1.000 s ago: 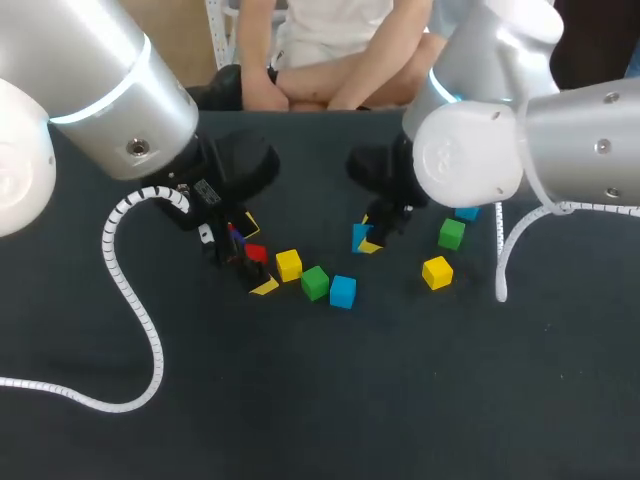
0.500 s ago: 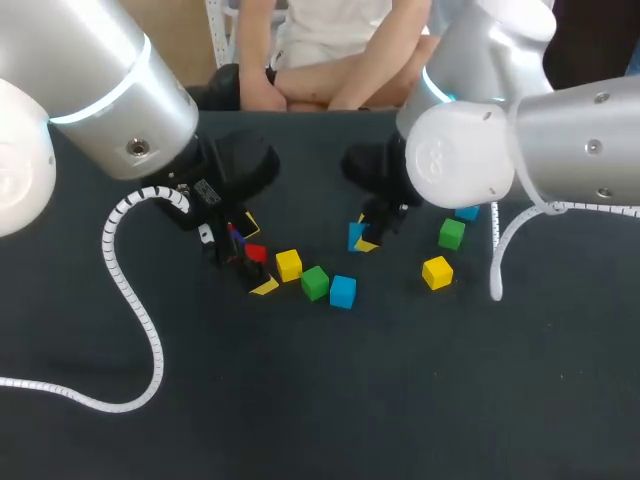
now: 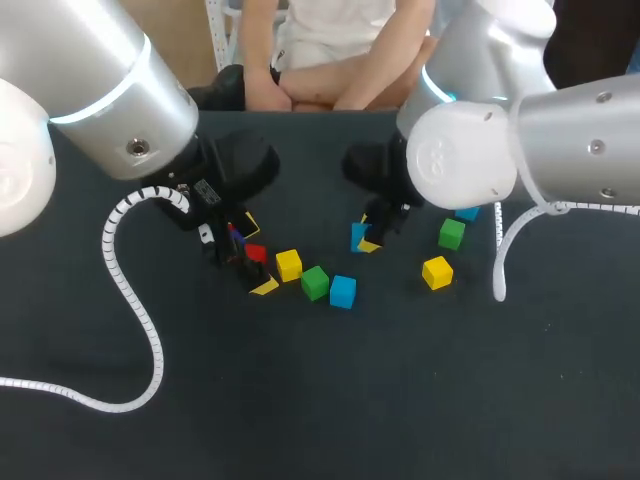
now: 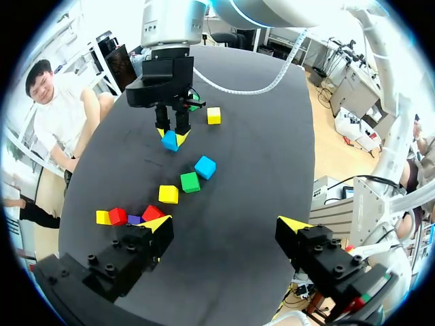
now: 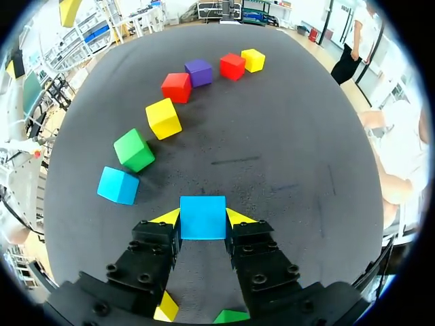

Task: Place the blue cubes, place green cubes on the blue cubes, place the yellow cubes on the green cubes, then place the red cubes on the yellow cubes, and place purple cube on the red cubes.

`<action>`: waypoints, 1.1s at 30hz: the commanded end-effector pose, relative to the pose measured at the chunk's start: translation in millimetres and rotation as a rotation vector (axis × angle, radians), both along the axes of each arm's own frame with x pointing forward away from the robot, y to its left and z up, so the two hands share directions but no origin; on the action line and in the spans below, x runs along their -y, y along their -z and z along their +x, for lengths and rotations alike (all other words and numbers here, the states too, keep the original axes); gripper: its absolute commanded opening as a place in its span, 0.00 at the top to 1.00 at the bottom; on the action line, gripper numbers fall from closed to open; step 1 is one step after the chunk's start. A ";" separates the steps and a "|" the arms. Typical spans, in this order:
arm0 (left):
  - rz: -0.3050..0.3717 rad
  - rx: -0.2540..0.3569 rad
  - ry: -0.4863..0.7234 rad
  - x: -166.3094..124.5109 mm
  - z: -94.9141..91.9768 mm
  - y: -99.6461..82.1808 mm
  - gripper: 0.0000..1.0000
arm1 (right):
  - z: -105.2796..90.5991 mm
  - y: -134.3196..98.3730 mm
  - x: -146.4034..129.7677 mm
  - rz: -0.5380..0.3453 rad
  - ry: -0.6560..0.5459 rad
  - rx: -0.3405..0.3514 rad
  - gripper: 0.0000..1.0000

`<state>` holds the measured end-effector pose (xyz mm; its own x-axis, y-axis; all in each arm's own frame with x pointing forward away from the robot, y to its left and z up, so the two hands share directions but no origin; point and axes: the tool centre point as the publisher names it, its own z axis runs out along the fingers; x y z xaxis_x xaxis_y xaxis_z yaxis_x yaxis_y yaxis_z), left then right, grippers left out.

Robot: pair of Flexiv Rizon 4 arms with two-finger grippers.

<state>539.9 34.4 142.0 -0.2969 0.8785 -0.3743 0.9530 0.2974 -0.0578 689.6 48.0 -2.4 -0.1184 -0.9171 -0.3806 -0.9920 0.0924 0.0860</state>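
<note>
Smooth, sharp-edged cubes (image 3: 343, 291) are counted on the matte surface (image 3: 420, 400): three blue, two green, three yellow, two red, one purple. One blue cube (image 5: 202, 219) is clamped mid-surface in the right end effector (image 5: 202, 217); the left end effector (image 4: 226, 223) is spread apart.

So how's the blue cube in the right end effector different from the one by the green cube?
The gripped cube is clamped by the right end effector; the free cube lies loose. The gripped cube stands alone; the free cube sits beside a green cube. Both are blue, seemingly equal in size.
</note>
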 end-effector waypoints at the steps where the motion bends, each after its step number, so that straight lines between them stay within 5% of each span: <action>1: 0.002 -0.002 0.002 0.0 0.9 -0.3 0.00 | -1.3 1.2 -0.4 0.002 0.001 0.001 1.00; 33: 0.002 -0.002 0.002 0.0 0.9 -0.3 0.00 | 6.0 7.7 -2.6 0.000 0.013 -0.008 1.00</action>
<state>539.9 34.4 142.0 -0.2969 0.8785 -0.3743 0.9530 0.2974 -0.0578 693.0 49.8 -9.0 -0.1340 -0.9156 -0.3790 -0.9902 0.1079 0.0892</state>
